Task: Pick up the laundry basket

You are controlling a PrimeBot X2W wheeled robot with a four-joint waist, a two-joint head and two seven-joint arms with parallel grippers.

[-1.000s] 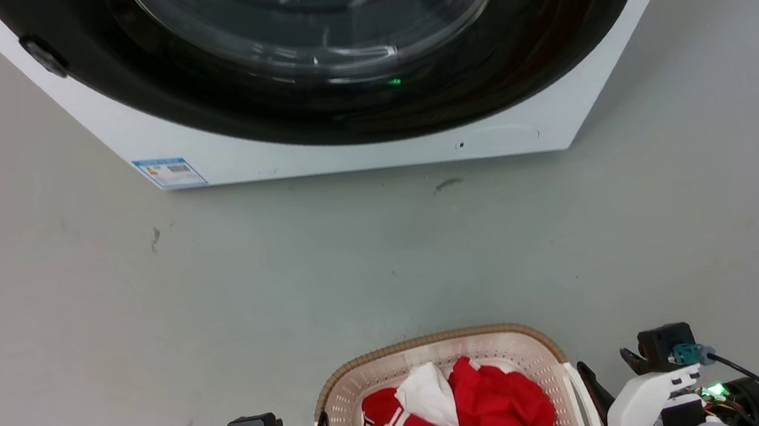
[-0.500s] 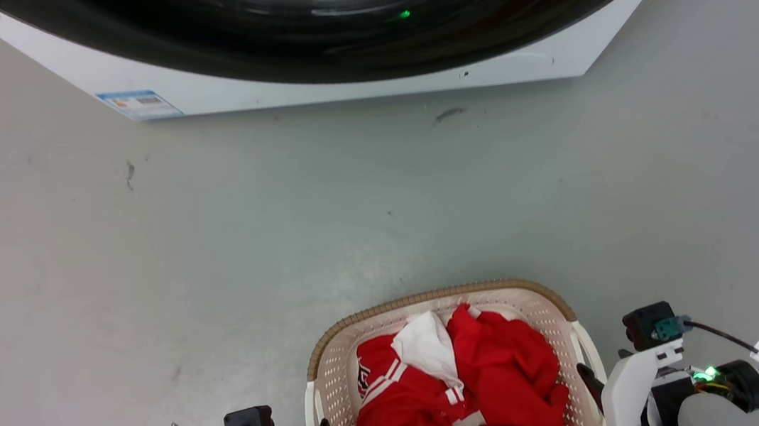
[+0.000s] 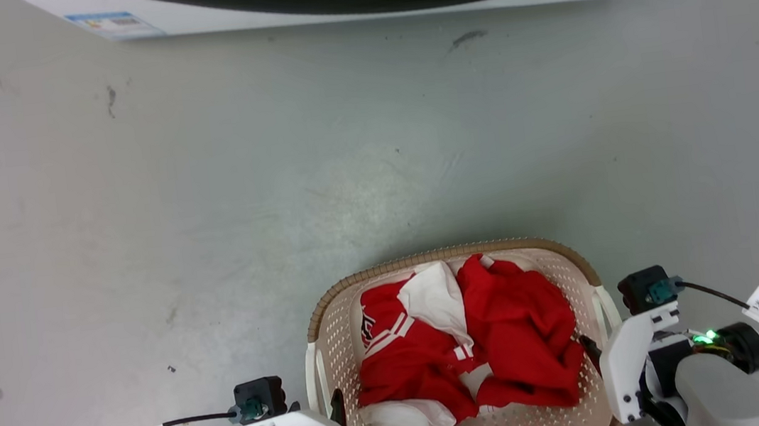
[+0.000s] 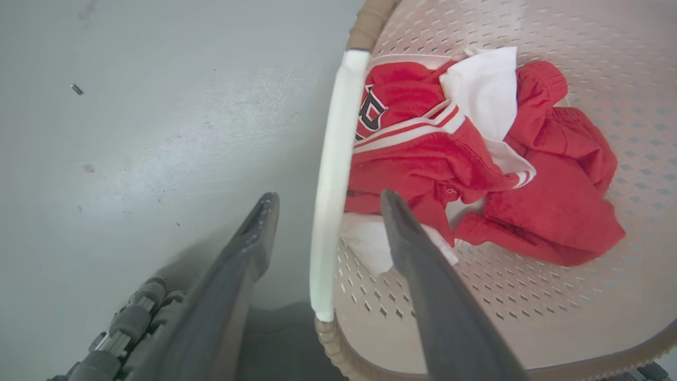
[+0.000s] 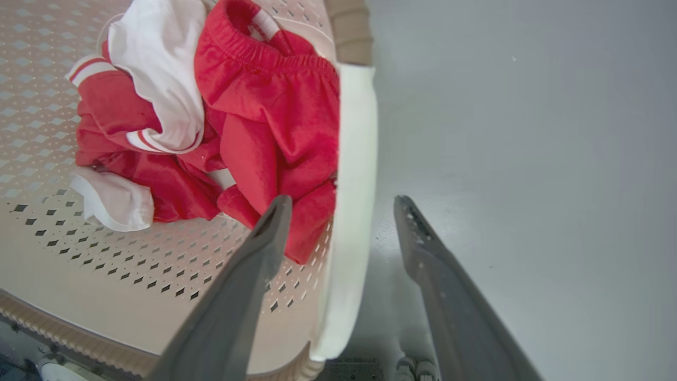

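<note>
Since a second ago the head camera has tipped downward, so the washing machine [image 3: 257, 19] slides up to 12 o'clock and more of the laundry basket [image 3: 448, 254] shows at 6 o'clock, standing on the grey floor [image 3: 139, 233]. At 7 o'clock in the head view, the left gripper [image 4: 329, 197] is spread apart, one finger outside the basket's white left handle [image 4: 333, 159] and one inside over the perforated wall, neither seeming to touch it. Red and white garments [image 3: 506, 320] lie heaped in the middle of the basket. At 5 o'clock, the right gripper [image 5: 342, 201] is likewise released, straddling the white right handle [image 5: 354, 159], its inner finger close to a fold of red cloth. Closing there could pinch fabric against the handle and weaken the hold. The smooth handles may also slip between the narrow fingers. If one side clamps or rises before the other, the basket would likely tilt and shed its load.
</note>
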